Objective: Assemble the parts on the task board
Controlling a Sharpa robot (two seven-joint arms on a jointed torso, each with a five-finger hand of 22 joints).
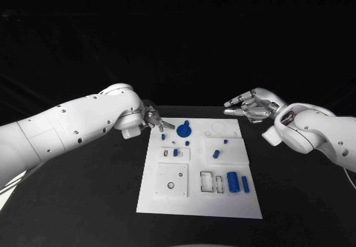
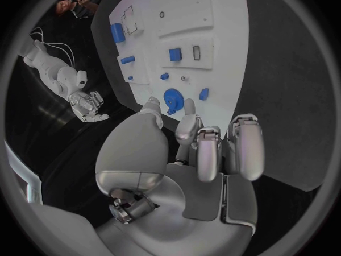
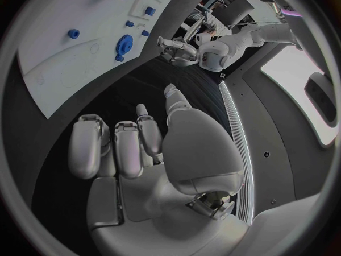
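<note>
While both hands' fingers hang apart and empty, the white task board (image 1: 223, 206) carries small blue parts (image 1: 184, 126).

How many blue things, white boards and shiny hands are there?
blue pieces: 8
white task board: 1
silver hands: 2, the left hand and the right hand
Total: 11

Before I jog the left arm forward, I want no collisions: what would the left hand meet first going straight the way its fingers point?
Probably the round blue gear-like part at the white task board's far end; the left hand, fingers apart and holding nothing, points at it. Depth is unclear, so the fingers might pass above it.
</note>
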